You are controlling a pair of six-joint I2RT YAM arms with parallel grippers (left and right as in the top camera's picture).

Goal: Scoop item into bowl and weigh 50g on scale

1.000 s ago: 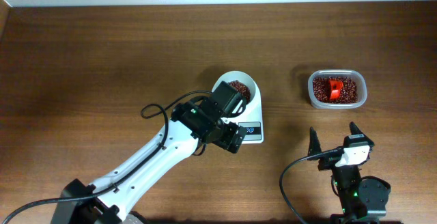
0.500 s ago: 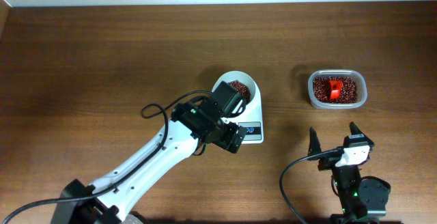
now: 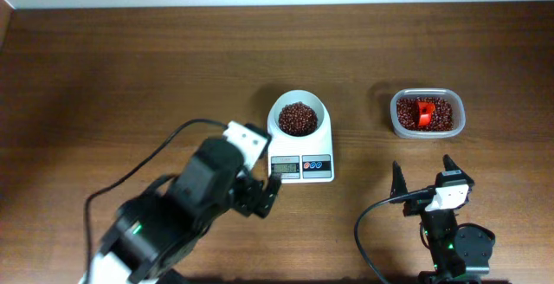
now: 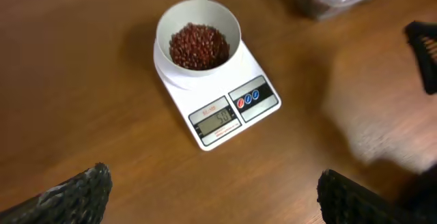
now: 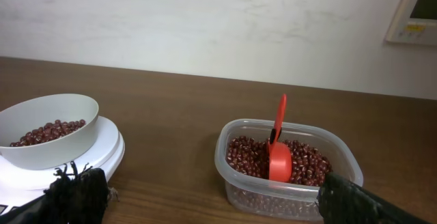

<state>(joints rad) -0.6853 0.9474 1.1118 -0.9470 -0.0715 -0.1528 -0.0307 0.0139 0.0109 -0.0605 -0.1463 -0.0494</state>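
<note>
The white bowl (image 3: 318, 111) stands on the white scale (image 3: 322, 168), and a heap of red-brown beans (image 3: 298, 118) lies in it. The left wrist view looks down on the bowl (image 4: 164, 31), its beans (image 4: 198, 44) and the scale (image 4: 235, 108) with its display lit. My left gripper (image 3: 260, 196) hangs open in front of and left of the scale, holding nothing; its fingers frame bare table (image 4: 215, 197). My right gripper (image 3: 424, 176) stands open and empty near the front edge, facing the clear container (image 5: 287, 190).
The clear plastic container (image 3: 427, 113) at the right holds more beans and a red scoop (image 3: 423, 113) stuck upright in them (image 5: 278, 157). A black cable loops above the table beside the right arm (image 3: 368, 223). A wall rises behind the table's far edge.
My left arm has drawn back from the scale toward the front left and risen, uncovering the bowl and display. The right arm has not moved.
</note>
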